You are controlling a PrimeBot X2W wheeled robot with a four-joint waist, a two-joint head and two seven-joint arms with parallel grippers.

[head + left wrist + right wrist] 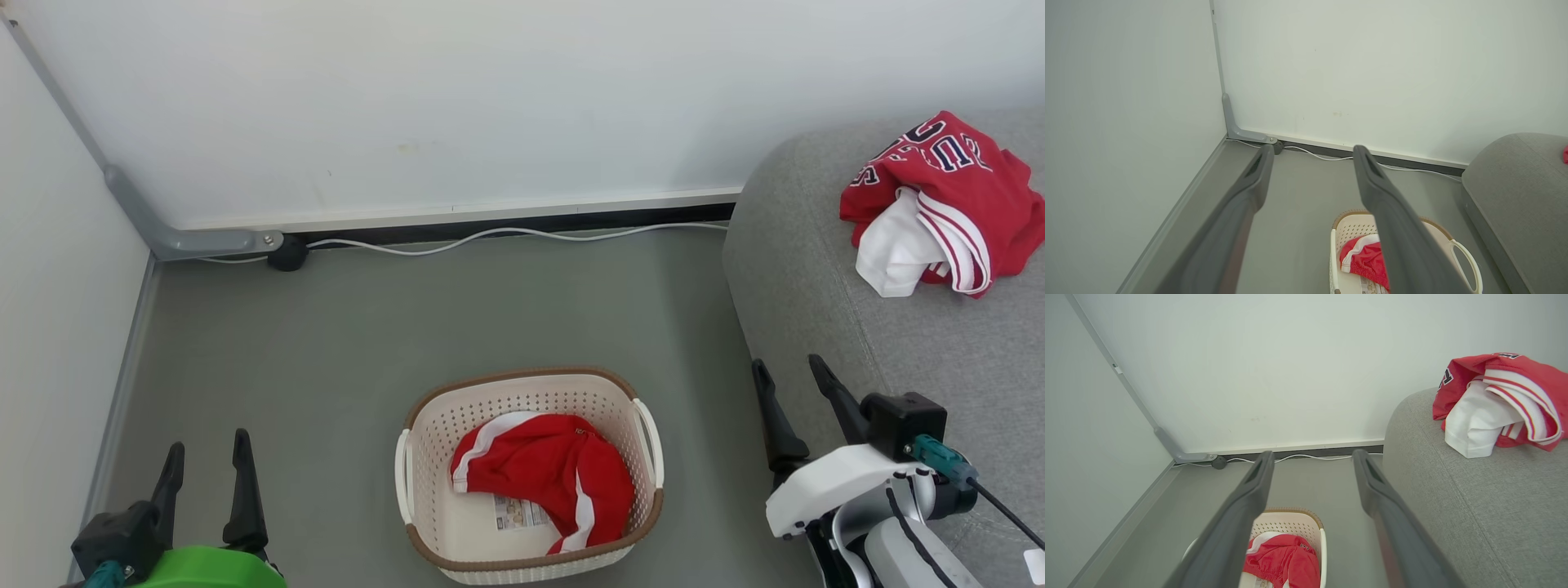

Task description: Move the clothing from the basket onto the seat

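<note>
The cream perforated basket (424, 457) with a brown rim stands on the grey floor in the lower middle of the head view. Red shorts (543, 469) with white stripes lie crumpled inside it, partly over a label sticker. On the light-grey seat (816, 269) at the right lies a bunched red jersey (955, 184) with lettering and white trim. My left gripper (206, 457) is open at the lower left, well left of the basket. My right gripper (792, 371) is open beside the seat's front edge, right of the basket. Both grippers hold nothing. The wrist views also show the basket (1349, 228) (1290, 522) and the jersey (1498, 400).
A white wall runs across the back, with a white cable (506, 235) along its dark skirting and a black plug (287, 253) near the left corner. A grey metal bracket (192, 241) sits in that corner. A second wall closes the left side.
</note>
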